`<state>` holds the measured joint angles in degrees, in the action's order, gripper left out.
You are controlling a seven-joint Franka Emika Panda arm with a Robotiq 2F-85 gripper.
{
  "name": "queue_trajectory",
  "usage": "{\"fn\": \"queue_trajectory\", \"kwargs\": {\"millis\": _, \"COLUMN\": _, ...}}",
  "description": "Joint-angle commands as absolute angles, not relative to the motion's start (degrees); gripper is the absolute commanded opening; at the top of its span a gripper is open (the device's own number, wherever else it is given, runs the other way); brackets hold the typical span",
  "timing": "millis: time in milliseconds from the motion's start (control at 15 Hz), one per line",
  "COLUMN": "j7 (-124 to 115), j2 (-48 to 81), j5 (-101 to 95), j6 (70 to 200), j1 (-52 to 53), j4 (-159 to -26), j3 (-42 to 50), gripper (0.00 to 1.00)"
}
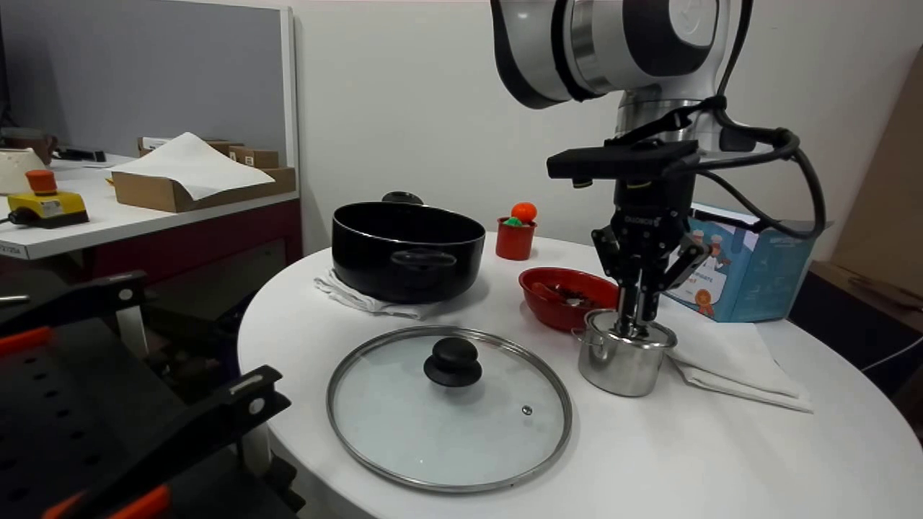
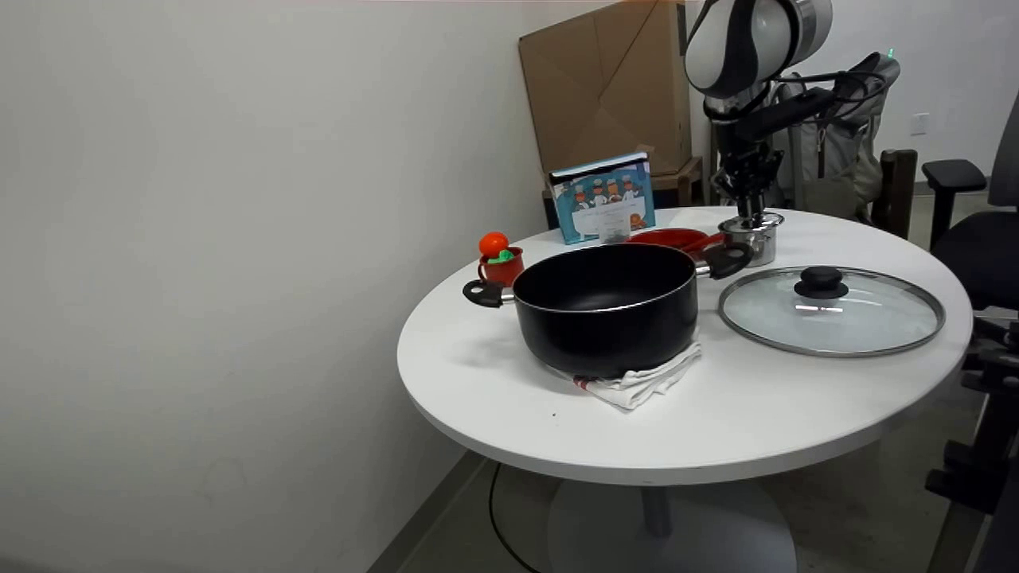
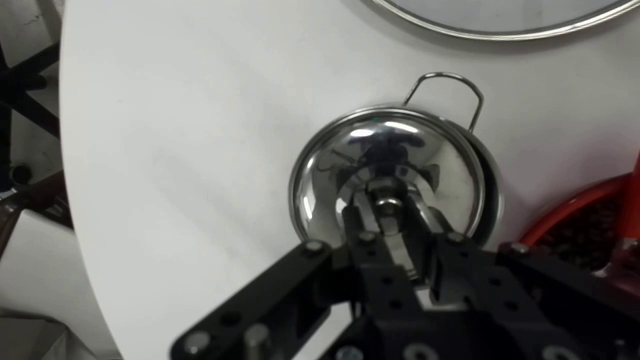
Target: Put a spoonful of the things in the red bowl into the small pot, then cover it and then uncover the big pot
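In an exterior view, the pincer (image 1: 632, 330) points straight down over the right half of the round white bench (image 1: 649, 461), its jaws closed on the knob (image 3: 389, 204) of the steel lid (image 3: 320, 185). That lid sits on the small pot (image 1: 616, 371); in the wrist view it lies slightly off-centre, leaving a dark crescent of the pot's mouth showing at the right, and a wire handle (image 3: 442, 74) juts from the pot's side. Just beyond the small pot and to its left is the red bowl (image 1: 544, 313), which holds small dark pieces (image 3: 572, 237) and a red-handled utensil (image 3: 630, 210). The big pot (image 1: 404, 267), black and uncovered, stands at the far left of the bench on a folded white cloth (image 1: 368, 298). On the near side, apart from both pots, the glass lid (image 1: 404, 425) rests on its metal rim with its black knob (image 1: 453, 362) upward. At the far edge, beyond the red bowl, is a red mug (image 1: 514, 243) with a round orange object (image 1: 524, 212) and a green object (image 1: 513, 222) in its mouth. To the right of the small pot lies a folded white sheet (image 1: 743, 371), and beyond that, at the far right, stands a blue box (image 1: 771, 277) printed with cartoon chefs.
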<state>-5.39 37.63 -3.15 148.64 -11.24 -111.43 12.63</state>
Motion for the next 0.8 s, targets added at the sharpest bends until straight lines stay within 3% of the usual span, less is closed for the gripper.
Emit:
{"fn": "queue_trajectory", "kwargs": {"millis": 0, "j7": -5.29, "j2": 37.96, "j5": -3.51, "j6": 148.28, "j1": -10.66, "j4": -110.79, "j3": 12.86, "gripper": 0.12}}
{"fn": "queue_trajectory", "kwargs": {"millis": 733, "j7": -4.29, "j2": 36.9, "j5": -2.77, "j6": 149.64, "j1": -11.11, "j4": -111.76, "j3": 11.52, "gripper": 0.12}}
